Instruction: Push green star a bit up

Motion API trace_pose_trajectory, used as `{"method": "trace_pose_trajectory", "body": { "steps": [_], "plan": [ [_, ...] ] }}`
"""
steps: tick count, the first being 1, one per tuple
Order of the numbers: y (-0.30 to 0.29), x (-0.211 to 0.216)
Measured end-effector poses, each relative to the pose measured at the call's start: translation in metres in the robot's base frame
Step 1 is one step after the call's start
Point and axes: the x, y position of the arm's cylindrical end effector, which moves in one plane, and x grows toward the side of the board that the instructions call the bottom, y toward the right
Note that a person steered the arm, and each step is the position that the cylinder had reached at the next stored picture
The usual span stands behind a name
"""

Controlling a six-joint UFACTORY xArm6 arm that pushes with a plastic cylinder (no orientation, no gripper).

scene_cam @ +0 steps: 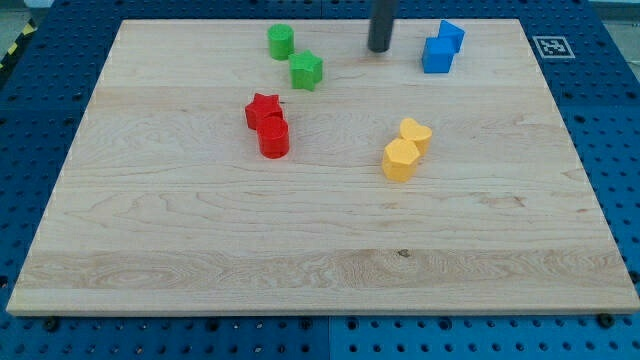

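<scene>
A single camera looks down at a slant from beyond the view's bottom edge, taking in almost the whole wooden tabletop [320, 250] from moderate distance, its far edge narrowed by perspective.

Rod [381, 20] cut off by the view's top edge; rear blue block [451, 35] half hidden behind front blue block [436, 56]

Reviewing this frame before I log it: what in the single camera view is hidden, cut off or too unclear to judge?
- My tip: the rod above it is cut off by the view's top; contact with the board cannot be confirmed.
- Blue blocks: the two touch and overlap, so the rear block's shape is unclear.
- Red star: partly covered by the red cylinder.
- Green star: its points are clear enough to count.
</scene>
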Motion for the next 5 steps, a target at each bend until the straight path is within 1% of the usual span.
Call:
{"method": "trace_pose_trajectory", "body": {
  "steps": [1,2,3,4,5],
  "plan": [
    [-0.002,0.031],
    [-0.019,0.081],
    [-0.055,0.102],
    [-0.059,0.097],
    [-0.086,0.091]
  ]
}}
